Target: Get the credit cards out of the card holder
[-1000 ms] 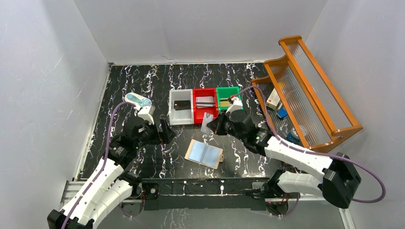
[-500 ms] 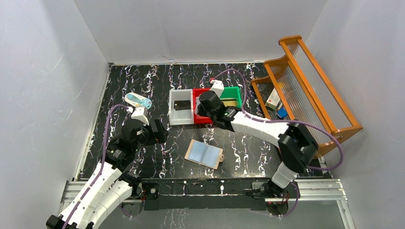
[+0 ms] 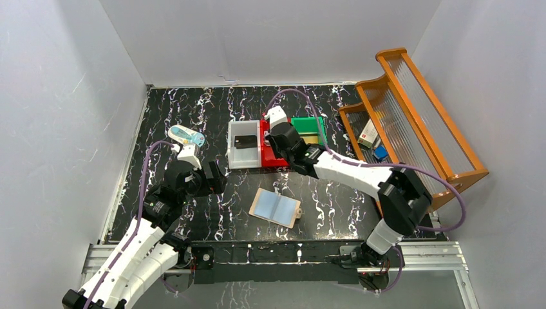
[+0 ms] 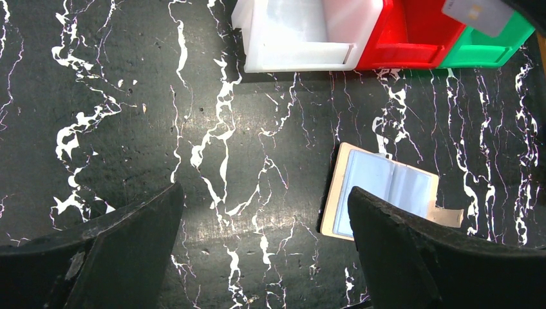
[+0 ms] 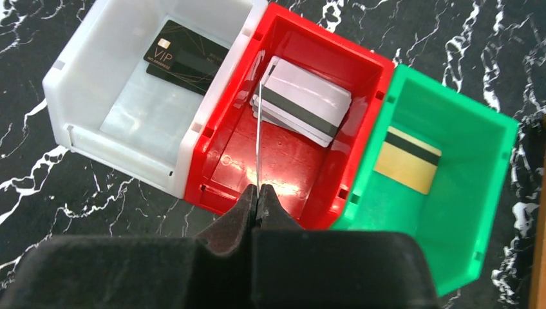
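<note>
Right claw pinched shut on one silvery card, seen edge-on as a thin line running 12 to 6 o'clock in the right wrist view. Directly beneath it lies the red bin, where a stack of silvery cards rests toward 12 o'clock. The white bin with a black card adjoins at 9 o'clock, the green bin with a gold card at 3 o'clock. Judged from this alignment, a release would drop the card into the red bin.

Left claw spread wide and empty above the table. The card holder lies open and flat at its 3 o'clock; from the red bin it lies at 6 o'clock overhead, about as near to one claw as to the other.

Whether its pale pockets hold further cards cannot be made out. The held card's face is hidden at the right wrist and cut off by the frame edge at the left wrist.
</note>
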Action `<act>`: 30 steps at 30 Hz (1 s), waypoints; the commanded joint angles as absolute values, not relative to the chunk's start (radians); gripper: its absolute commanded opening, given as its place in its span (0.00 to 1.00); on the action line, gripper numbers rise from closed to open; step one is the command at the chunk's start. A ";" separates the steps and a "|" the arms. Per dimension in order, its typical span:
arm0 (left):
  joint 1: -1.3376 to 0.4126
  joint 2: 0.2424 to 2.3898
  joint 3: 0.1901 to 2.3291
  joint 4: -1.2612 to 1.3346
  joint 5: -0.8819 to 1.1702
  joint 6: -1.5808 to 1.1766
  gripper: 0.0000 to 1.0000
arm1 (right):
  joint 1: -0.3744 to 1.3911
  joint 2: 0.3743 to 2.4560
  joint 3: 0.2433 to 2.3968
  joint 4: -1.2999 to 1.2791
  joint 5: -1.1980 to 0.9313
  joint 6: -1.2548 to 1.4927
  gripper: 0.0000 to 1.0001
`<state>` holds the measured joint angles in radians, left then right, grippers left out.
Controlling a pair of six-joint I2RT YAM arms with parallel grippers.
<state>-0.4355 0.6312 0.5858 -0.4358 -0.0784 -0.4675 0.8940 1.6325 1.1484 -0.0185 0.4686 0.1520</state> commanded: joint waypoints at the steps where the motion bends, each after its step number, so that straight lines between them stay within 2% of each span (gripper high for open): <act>1: -0.431 0.624 0.619 -0.454 -0.087 -0.459 0.98 | 0.858 1.511 1.113 0.034 0.399 0.036 0.00; 6: -0.431 0.630 0.622 -0.454 -0.085 -0.459 0.98 | 0.854 1.507 1.094 0.078 0.385 -0.049 0.00; 18: -0.431 0.618 0.621 -0.463 -0.097 -0.459 0.98 | 0.854 1.680 1.214 0.108 0.357 -0.612 0.00; 30: -0.431 0.615 0.619 -0.463 -0.096 -0.456 0.98 | 0.839 1.883 1.361 0.044 0.406 -0.781 0.00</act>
